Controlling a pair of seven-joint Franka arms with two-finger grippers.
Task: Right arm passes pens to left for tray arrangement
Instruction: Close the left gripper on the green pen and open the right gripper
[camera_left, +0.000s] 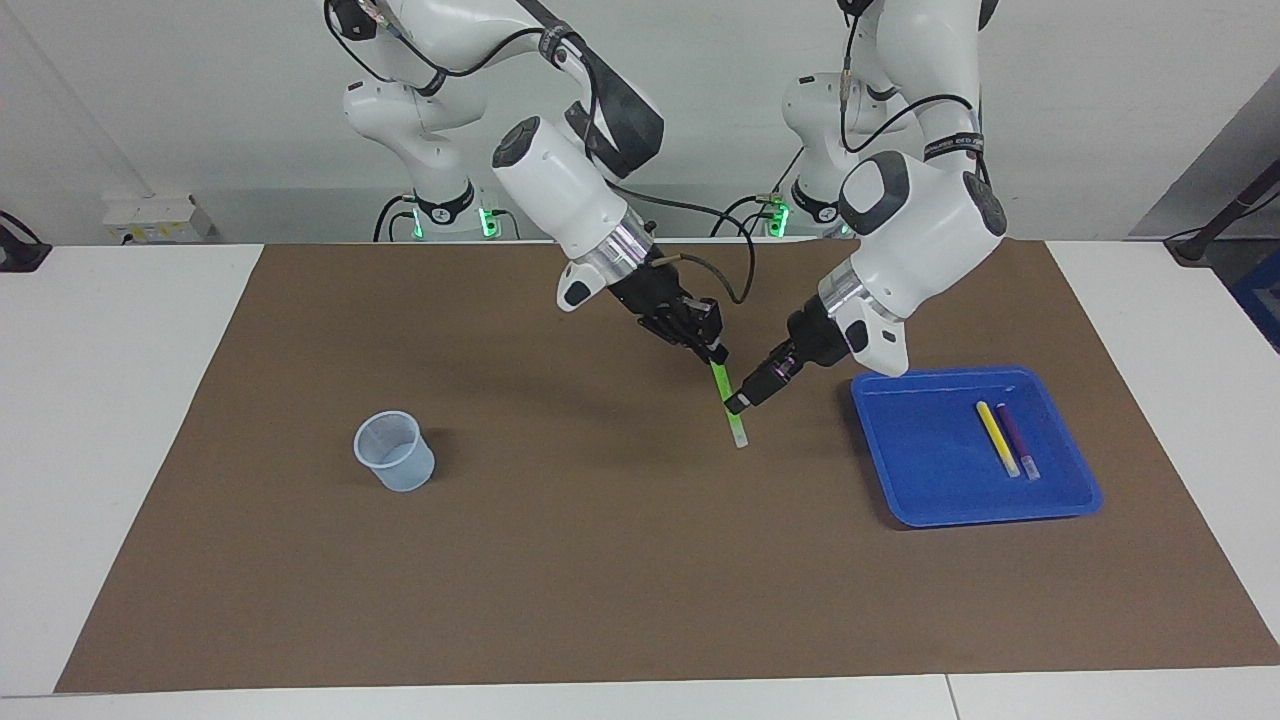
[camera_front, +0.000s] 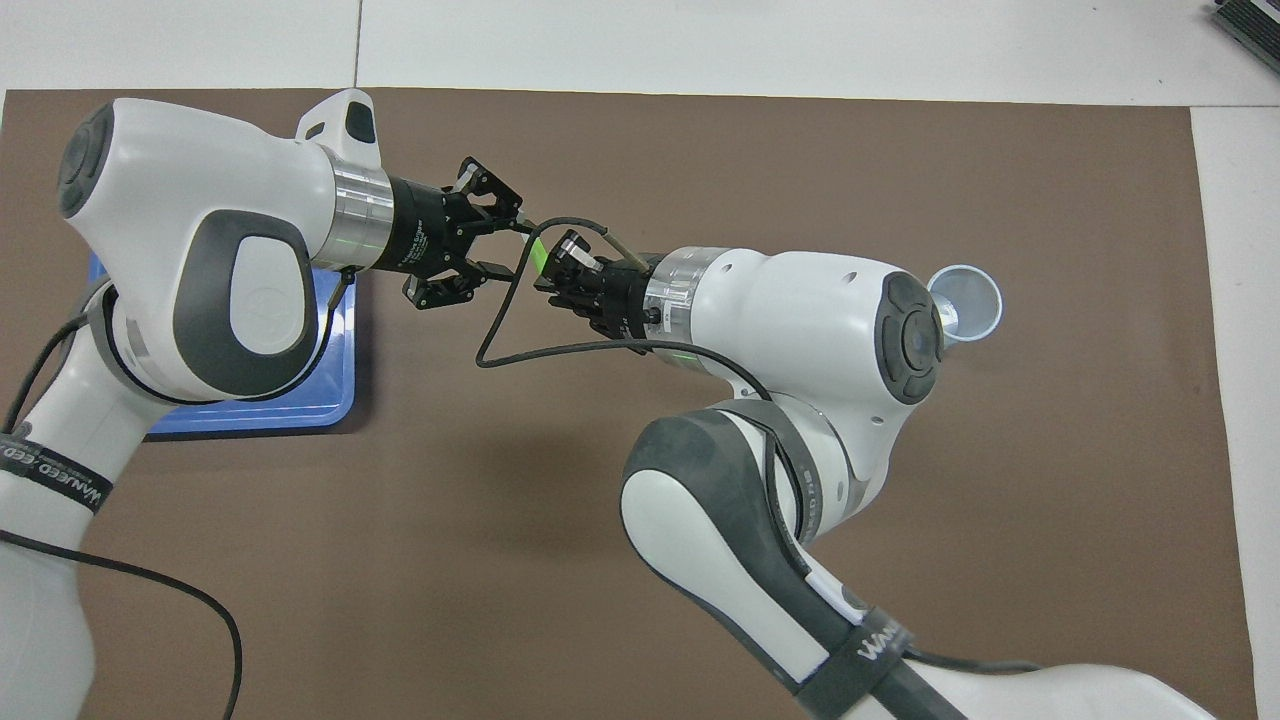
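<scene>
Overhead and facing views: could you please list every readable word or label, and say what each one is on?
"WANEED": black strap on the white left arm; further characters too small to read.
"WAN": black band on the white right arm; the rest is unreadable.
Unreadable: fine white print on the left arm's black wrist body; facing view's strap lettering.
</scene>
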